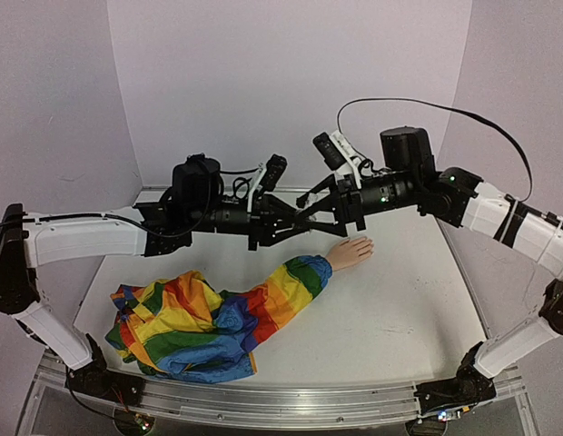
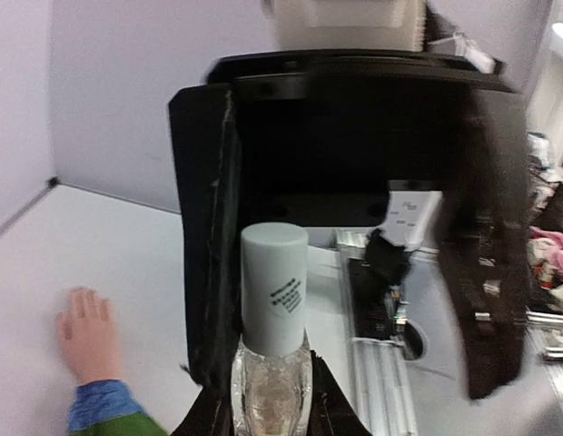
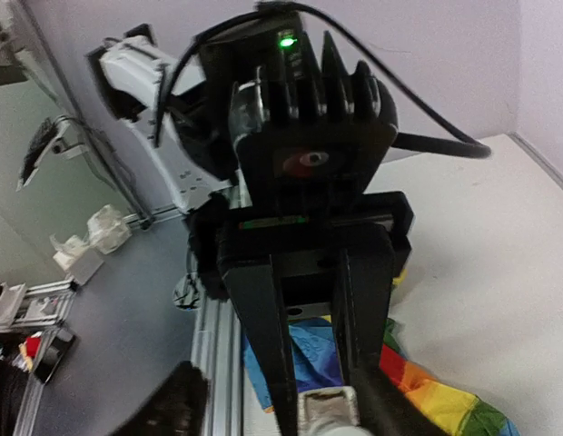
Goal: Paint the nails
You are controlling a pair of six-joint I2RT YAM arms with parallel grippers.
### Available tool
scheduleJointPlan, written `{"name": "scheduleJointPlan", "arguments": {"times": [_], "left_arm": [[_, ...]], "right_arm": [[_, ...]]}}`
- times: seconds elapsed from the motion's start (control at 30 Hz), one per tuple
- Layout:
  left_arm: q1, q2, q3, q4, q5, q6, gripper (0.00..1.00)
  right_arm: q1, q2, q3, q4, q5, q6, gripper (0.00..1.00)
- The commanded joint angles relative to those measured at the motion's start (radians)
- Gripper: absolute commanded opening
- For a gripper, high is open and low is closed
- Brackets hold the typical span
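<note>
Over the worktop, top view, risk: the bottle is hanging in mid-air between the two arms, so a slip would probably drop it onto the worktop (image 1: 400, 309) or the rainbow sleeve (image 1: 227, 313); a sideways pull on the cap would be the likely cause.
Top view, arm pose: both arms are reaching inward from opposite sides; the left hand (image 1: 280, 212) and the right hand (image 1: 305, 205) are pointing at each other, almost level, tips close together.
Top view, nails: the nails (image 1: 367, 245) are lying at the fingertips of the mannequin hand (image 1: 351, 252), which is resting flat on the worktop just below and right of the meeting point; they are too small to be told apart.
Left wrist view, risk: if the right hand is closing off-centre, it may be tilting the cap (image 2: 274, 295) rather than turning it, and twisting the bottle (image 2: 271, 395) out of its hold.
Left wrist view, left hand: it is pinching the clear glass body of the upright bottle.
Left wrist view, right hand: its black fingers (image 2: 204, 245) are standing spread around the cap, one just beside it, the other well apart, gripping nothing.
Left wrist view, mannequin hand: it is lying at lower left, apart from the bottle.
Right wrist view, risk: the cap is showing only at the bottom edge, so alignment is hard to judge.
Right wrist view, pose: the right fingers are pointing at the facing left arm.
</note>
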Motion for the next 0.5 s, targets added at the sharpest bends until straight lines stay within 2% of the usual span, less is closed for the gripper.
{"name": "scheduleJointPlan", "arguments": {"times": [0.0,0.07,0.17,0.27,0.47], "left_arm": [[-0.041,-0.079,-0.046,0.07,-0.568,0.113,0.0],[-0.083,-0.077,-0.05,0.071,-0.741,0.213,0.0],[-0.118,-0.064,-0.039,0.072,-0.864,0.263,0.0],[-0.133,-0.045,-0.029,0.072,-0.919,0.274,0.0],[-0.15,-0.008,0.0,0.072,-0.959,0.271,0.0]], "right_arm": [[0.023,-0.094,-0.014,0.026,0.438,0.098,0.81],[0.024,-0.105,-0.015,0.025,0.549,0.156,0.82],[0.026,-0.098,-0.009,0.027,0.617,0.254,0.82],[0.026,-0.069,0.012,0.028,0.674,0.384,0.82],[0.04,-0.003,0.06,0.063,0.704,0.481,0.69]]}}
